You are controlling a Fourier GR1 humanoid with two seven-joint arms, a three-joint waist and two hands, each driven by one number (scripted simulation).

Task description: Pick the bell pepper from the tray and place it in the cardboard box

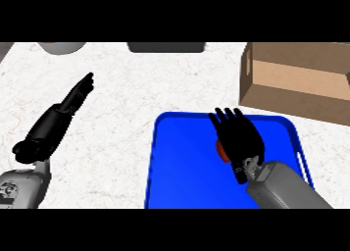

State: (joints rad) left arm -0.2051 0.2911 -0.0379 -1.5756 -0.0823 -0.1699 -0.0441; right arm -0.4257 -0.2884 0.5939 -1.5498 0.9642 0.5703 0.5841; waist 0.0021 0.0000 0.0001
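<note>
Left side first: the left hand (pixel 77 93) sits out at about 9 o'clock over the white speckled counter (pixel 134 83), fingers straight and together, pointing toward 1 o'clock, holding nothing; up at 11 o'clock a grey round thing (pixel 62 47) is cut off by the top edge, and a dark grey item (pixel 166 47) sits at 12. The blue tray (pixel 185 166) fills 6 o'clock; the right hand (pixel 239 139) hovers over it, palm down, fingers straight and slightly spread. A sliver of red-orange bell pepper (pixel 222 151) peeks out at the hand's 9 o'clock edge, still in the tray; can't tell if they touch. The open cardboard box (pixel 300 81) is at 2 o'clock; no writing or labels readable anywhere.
</note>
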